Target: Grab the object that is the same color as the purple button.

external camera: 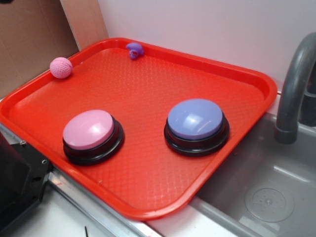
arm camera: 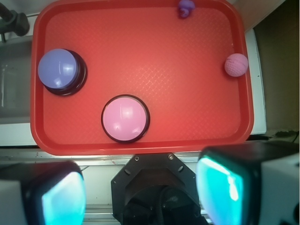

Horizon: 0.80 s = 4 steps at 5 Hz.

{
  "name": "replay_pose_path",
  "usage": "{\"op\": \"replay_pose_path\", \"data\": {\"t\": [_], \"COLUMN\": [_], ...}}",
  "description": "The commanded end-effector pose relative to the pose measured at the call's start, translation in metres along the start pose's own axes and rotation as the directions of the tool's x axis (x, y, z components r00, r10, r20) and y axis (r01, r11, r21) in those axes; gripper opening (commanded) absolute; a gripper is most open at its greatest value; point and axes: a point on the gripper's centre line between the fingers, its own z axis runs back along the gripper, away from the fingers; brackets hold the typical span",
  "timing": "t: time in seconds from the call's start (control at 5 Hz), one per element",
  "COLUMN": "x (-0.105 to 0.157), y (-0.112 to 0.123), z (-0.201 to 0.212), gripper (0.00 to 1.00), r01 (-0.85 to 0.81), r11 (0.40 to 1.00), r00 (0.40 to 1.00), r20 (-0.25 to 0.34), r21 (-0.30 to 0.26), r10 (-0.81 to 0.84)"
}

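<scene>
Purple toy hugs the tray rim, well apart from the spread, empty claw; that rim may block a finger.

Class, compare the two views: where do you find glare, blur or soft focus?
Exterior view: window-like glare on the glossy lavender-blue domed button; small purple duck-like toy slightly soft. Wrist view: the gripper pads are blurred, glowing cyan; red plastic tray sharp.
</scene>
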Motion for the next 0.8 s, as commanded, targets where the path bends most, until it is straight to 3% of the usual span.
{"op": "replay_pose_path", "data": {"t": [0.0,0.4,0.6], "x": [0.0,0.037,0.059], "y": [0.0,0.011,0.01], "z": [0.0,-0.049,-0.08], "gripper": [1.0,1.0,1.0], "r01": [0.0,0.0,-0.036], "r11": [1.0,1.0,0.999], "r00": [1.0,0.996,0.998], "r20": [0.0,-0.085,0.042], "r21": [0.0,-0.031,-0.006], "r10": [0.0,-0.003,0.036]}}
